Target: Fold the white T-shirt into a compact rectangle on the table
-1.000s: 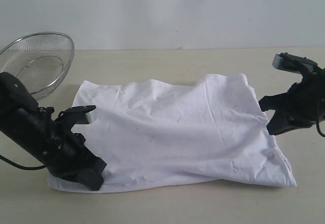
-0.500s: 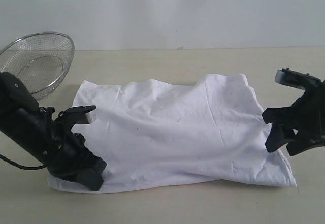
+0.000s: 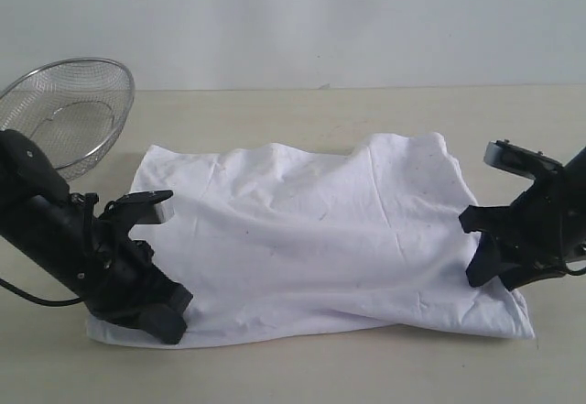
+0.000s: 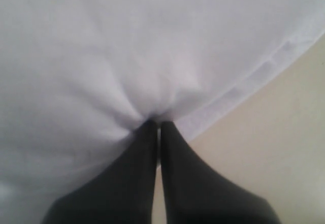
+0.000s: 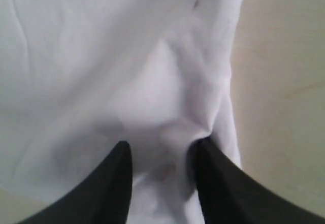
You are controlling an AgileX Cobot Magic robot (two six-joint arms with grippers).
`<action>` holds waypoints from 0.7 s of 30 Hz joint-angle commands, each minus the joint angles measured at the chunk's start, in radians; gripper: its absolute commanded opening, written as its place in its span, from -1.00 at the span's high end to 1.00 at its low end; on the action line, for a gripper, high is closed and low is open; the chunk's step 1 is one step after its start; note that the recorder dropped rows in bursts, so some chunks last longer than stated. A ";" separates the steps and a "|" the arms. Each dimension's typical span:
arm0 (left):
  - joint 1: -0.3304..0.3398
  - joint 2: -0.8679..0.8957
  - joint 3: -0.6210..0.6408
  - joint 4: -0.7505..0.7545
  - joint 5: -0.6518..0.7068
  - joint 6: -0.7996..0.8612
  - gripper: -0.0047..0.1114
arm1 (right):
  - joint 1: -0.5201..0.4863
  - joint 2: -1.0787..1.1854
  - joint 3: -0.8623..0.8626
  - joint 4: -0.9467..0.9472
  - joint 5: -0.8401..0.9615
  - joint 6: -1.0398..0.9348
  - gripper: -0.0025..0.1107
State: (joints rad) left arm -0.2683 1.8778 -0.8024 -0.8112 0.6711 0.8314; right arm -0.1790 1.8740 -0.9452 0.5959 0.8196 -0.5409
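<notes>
We are gripping the white T-shirt (image 3: 311, 230) for a fold. Our left gripper (image 4: 158, 123) pinches its hem. Our right gripper (image 5: 162, 145) is open over its other side and should squeeze next.

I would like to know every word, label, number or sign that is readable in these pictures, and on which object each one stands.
No text can be read.
On the white T-shirt: plain fabric in the exterior view; in the right wrist view, faint reddish marks on the cloth, too blurred to read.
On the wire basket and the table: no writing.
</notes>
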 commanded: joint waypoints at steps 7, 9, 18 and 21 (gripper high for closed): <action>-0.003 0.016 0.011 0.068 -0.017 -0.005 0.84 | 0.002 0.037 0.003 0.024 0.014 -0.021 0.31; -0.003 0.016 0.011 0.068 -0.017 -0.005 0.84 | 0.002 0.046 0.003 0.063 0.034 -0.077 0.32; -0.003 0.016 0.011 0.068 -0.017 -0.005 0.84 | 0.002 0.059 0.003 0.087 0.025 -0.175 0.96; -0.003 0.016 0.011 0.068 -0.017 -0.005 0.84 | 0.002 0.019 0.003 0.078 -0.008 -0.172 0.96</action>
State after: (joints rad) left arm -0.2683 1.8778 -0.8024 -0.8112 0.6711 0.8314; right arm -0.1790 1.9267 -0.9468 0.6873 0.8439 -0.7013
